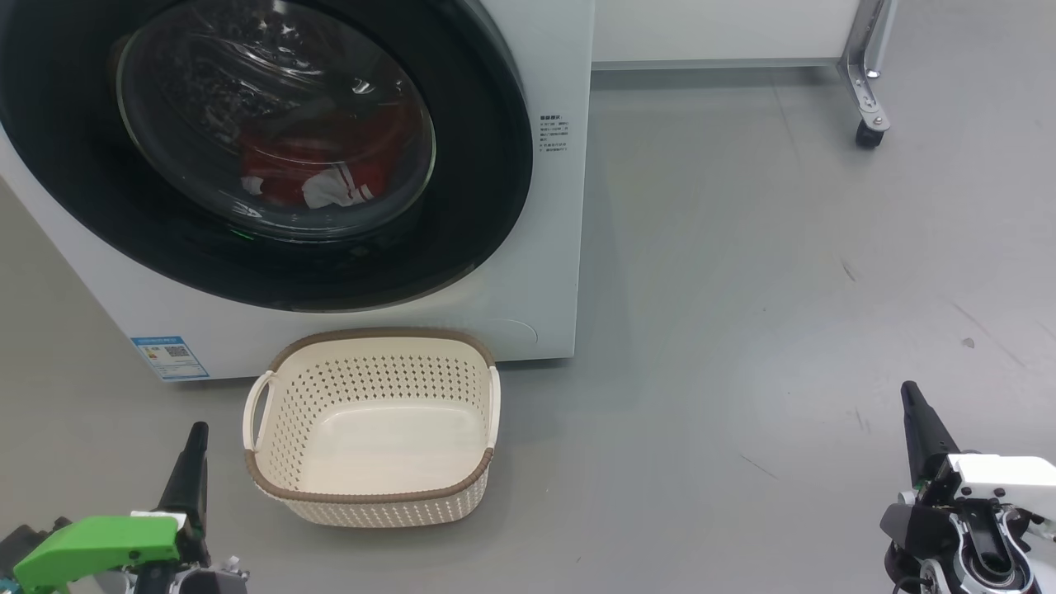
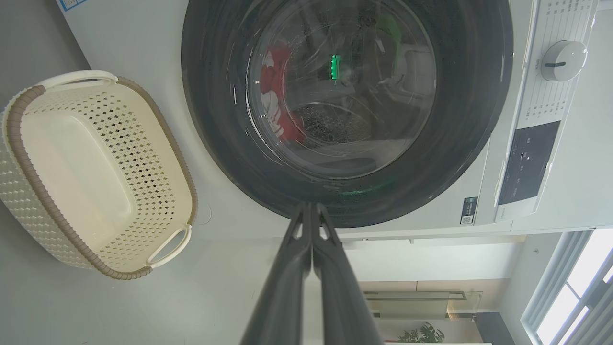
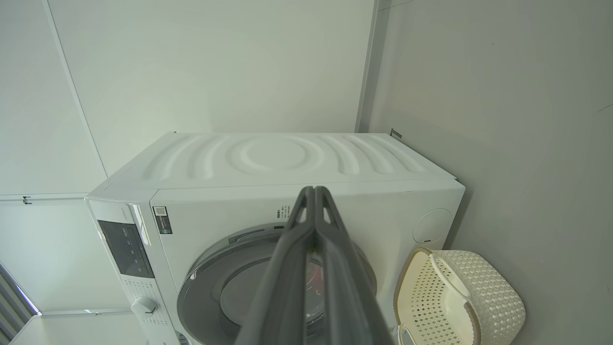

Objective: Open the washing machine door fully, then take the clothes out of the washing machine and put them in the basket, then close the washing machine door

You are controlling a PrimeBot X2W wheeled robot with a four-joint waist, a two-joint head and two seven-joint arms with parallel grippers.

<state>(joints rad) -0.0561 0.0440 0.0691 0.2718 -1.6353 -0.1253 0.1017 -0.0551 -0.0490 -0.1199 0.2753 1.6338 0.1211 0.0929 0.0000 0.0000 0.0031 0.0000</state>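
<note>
The washing machine [image 1: 528, 272] is heavy and stays fixed on the floor. Its door [image 1: 462, 231], closed, is rigid and glossy (likely slippery); take hold at the rim edge. The clothes [image 1: 318, 169], soft and light, lie inside the drum. The basket [image 1: 371, 429] is light and may slide. Left tool [image 2: 311, 207] and right tool [image 3: 314, 190] are pressed together, holding nothing.

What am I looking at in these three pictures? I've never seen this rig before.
A two-armed robot faces a washing machine. The head camera looks down at the floor; the other two pictures come from cameras on each wrist. The left hand and right hand are both shut and hold nothing. The washing machine door is closed, with the red and white clothes behind its glass. An empty basket stands on the floor just in front.
</note>
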